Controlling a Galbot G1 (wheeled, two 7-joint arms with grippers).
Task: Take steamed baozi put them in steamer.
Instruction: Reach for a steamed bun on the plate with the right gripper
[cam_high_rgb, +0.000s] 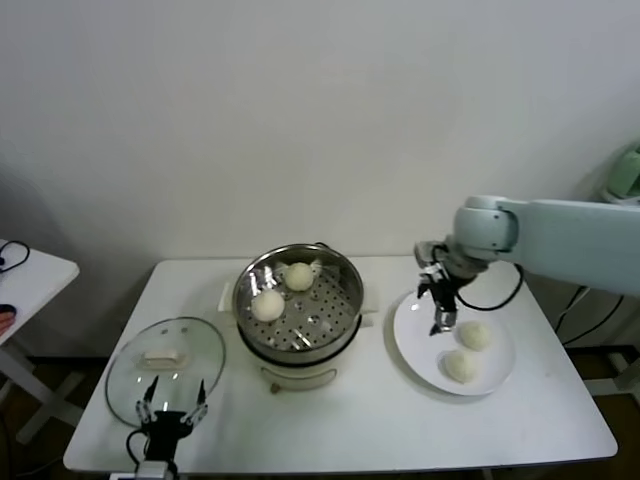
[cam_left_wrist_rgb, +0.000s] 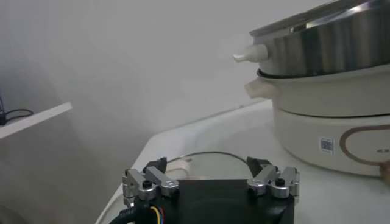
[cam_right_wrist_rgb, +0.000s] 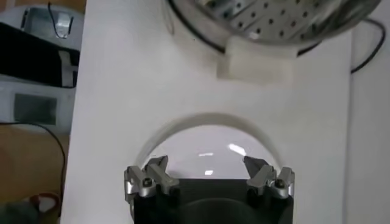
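Note:
The steel steamer (cam_high_rgb: 345, 290) stands mid-table on its cream base and holds two baozi, one (cam_high_rgb: 268, 305) at its left and one (cam_high_rgb: 299, 276) at the back. Two more baozi (cam_high_rgb: 473, 336) (cam_high_rgb: 461, 368) lie on the white plate (cam_high_rgb: 415, 330) at the right. My right gripper (cam_high_rgb: 441, 318) is open and empty, hovering over the plate's left part, just left of the nearer-back baozi. In the right wrist view its fingers (cam_right_wrist_rgb: 153, 171) spread above the plate (cam_right_wrist_rgb: 183, 131), with the steamer (cam_right_wrist_rgb: 274, 21) beyond. My left gripper (cam_high_rgb: 172, 400) is open and parked at the table's front left.
A round glass lid (cam_high_rgb: 130, 370) lies flat at the front left, under the left gripper; it also shows in the left wrist view (cam_left_wrist_rgb: 207, 157). A small white side table (cam_high_rgb: 30, 275) stands at the far left. A black cable (cam_high_rgb: 505, 300) hangs behind the plate.

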